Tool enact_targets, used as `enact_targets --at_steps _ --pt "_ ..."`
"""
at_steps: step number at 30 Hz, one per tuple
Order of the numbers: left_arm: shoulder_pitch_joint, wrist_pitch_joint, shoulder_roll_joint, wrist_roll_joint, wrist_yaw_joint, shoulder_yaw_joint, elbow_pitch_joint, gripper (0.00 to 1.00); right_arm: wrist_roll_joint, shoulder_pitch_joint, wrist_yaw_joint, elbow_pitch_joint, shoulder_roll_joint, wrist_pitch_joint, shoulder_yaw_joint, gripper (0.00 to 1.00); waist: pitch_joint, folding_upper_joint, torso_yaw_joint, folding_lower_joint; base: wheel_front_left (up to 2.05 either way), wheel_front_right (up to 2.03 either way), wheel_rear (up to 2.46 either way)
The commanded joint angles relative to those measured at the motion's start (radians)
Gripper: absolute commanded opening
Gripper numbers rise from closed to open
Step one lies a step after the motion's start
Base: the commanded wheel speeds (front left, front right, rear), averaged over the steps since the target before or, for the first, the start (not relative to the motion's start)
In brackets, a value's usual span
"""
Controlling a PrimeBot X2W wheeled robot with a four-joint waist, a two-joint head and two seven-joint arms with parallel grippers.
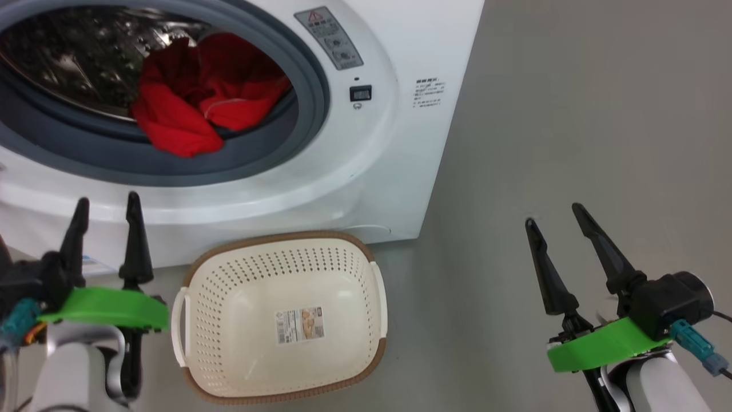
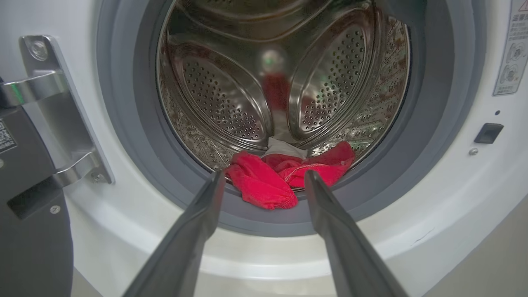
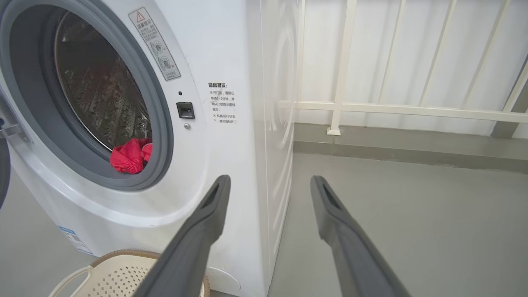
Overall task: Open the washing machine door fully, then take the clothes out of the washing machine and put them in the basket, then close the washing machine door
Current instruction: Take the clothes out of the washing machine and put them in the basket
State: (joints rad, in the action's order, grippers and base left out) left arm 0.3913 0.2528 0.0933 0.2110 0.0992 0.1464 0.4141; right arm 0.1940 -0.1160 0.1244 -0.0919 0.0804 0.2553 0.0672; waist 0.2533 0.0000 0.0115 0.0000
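Red fabric, the clothes [image 1: 200, 94], lies heaped at the drum's front lip, up at eleven o'clock in my head view. One fold spills onto the grey rubber ring [image 1: 246, 163]. A scrap of white shows behind the red in the left wrist view.

The washing machine [image 1: 377, 160] stands with its mouth uncovered. The washing machine door [image 2: 29, 231] is swung aside on its metal hinge [image 2: 53, 103] at nine o'clock of my left wrist view (only its dark inner edge shows).

My left gripper [image 1: 107, 198] hovers at eight o'clock in the head view, fingers spread wide and empty. It is aimed at the heap but apart from it. My right gripper [image 1: 553, 214] is at four o'clock, over bare grey floor [image 1: 572, 114], likewise spread and empty, well apart from the machine.

The basket [image 1: 286, 315] sits on the floor at six o'clock, just before the machine and between my two grippers, a paper label [image 1: 300, 325] on its bottom.
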Motion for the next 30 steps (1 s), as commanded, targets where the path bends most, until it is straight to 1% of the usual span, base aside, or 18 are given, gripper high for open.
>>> enact_targets --at_steps 1,13,19,22,27,28,30 --pt "0.042 0.009 0.025 -0.004 -0.009 0.038 -0.009 1.00 0.000 -0.030 0.006 0.030 0.003 0.006 0.016 1.00 0.042 0.0000 -0.003 0.0000 0.00 0.00 0.00" --pt "0.301 0.009 0.058 0.003 -0.008 0.029 0.174 1.00 -0.010 -0.079 0.006 0.048 -0.008 0.006 0.011 1.00 0.170 0.0000 -0.017 0.0000 0.00 0.00 0.00" --pt "0.443 -0.005 0.080 0.000 -0.005 0.003 0.280 1.00 -0.016 -0.105 0.006 0.056 -0.014 0.006 0.012 1.00 0.240 0.0000 -0.029 0.0000 0.00 0.00 0.00" --pt "0.501 -0.011 0.089 -0.004 -0.011 -0.007 0.327 1.00 -0.017 -0.117 0.006 0.057 -0.015 0.006 0.018 1.00 0.263 0.0000 -0.036 0.0000 0.00 0.00 0.00" --pt "0.592 -0.052 0.104 0.007 -0.017 -0.008 0.416 1.00 -0.005 -0.136 0.006 0.057 -0.018 0.006 0.035 1.00 0.295 0.0000 -0.052 0.0000 0.00 0.00 0.00" --pt "0.592 -0.052 0.104 0.007 -0.017 -0.008 0.416 1.00 -0.005 -0.136 0.006 0.057 -0.018 0.006 0.035 1.00 0.295 0.0000 -0.052 0.0000 0.00 0.00 0.00" --pt "0.628 -0.063 0.114 0.005 -0.027 -0.011 0.449 1.00 -0.002 -0.141 0.006 0.057 -0.018 0.006 0.040 1.00 0.306 0.0000 -0.059 0.0000 0.00 0.00 0.00"
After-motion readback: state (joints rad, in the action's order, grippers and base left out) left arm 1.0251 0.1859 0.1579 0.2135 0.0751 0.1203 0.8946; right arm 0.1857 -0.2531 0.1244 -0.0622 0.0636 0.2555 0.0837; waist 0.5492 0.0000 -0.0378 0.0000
